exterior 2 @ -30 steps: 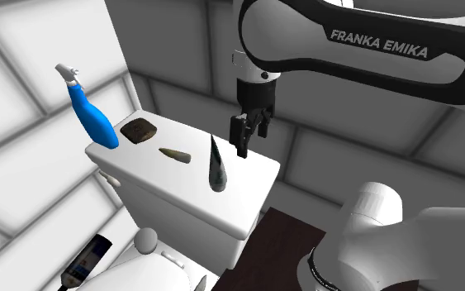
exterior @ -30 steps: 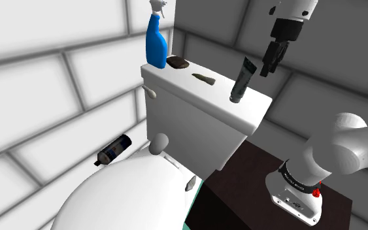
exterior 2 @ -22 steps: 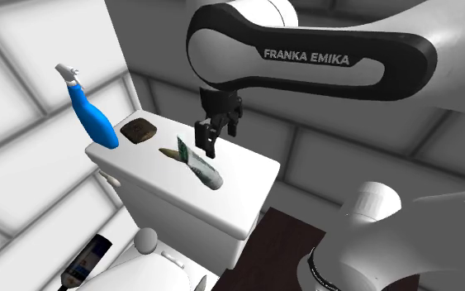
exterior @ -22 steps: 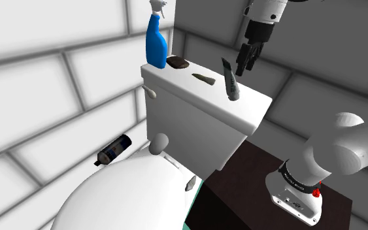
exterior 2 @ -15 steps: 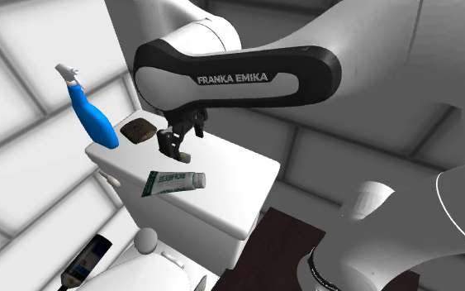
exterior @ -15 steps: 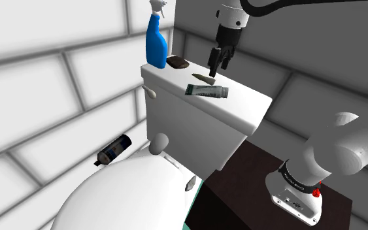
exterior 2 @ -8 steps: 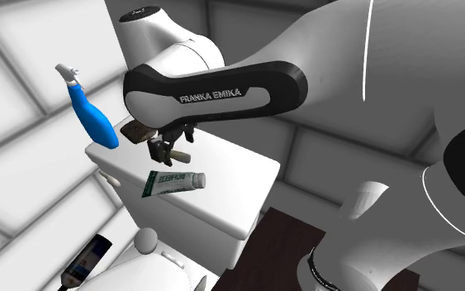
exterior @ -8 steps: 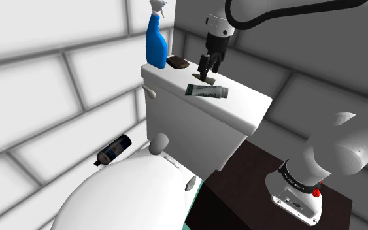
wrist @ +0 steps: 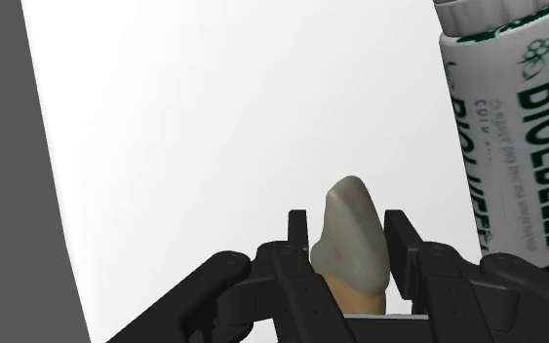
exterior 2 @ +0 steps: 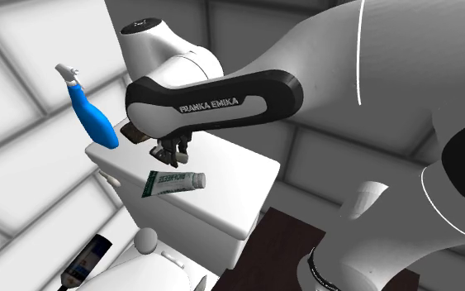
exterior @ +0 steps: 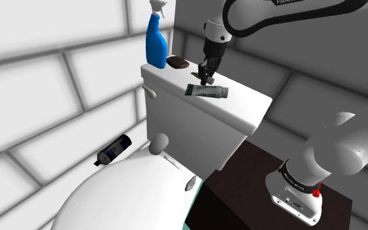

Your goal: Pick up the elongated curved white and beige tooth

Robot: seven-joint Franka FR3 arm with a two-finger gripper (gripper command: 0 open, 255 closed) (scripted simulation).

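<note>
Arm stretched out, wrist bent down, gripper (wrist: 347, 236) clasping tooth (wrist: 351, 209)

The lower end of the tooth (wrist: 352, 229) is hidden between the fingers (wrist: 298, 234); the tube (wrist: 504, 146), at its two o'clock, runs off the edge.

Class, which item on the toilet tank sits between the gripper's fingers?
The white and beige tooth, clasped there; the green-lettered tube lies beside it.

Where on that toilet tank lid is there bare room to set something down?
Bare lid: the end past the tube, toward the shoulder view's right, and the front strip between spray bottle and tube. Crowded: the back middle, where the gripper clasps the tooth near the brown block.
</note>
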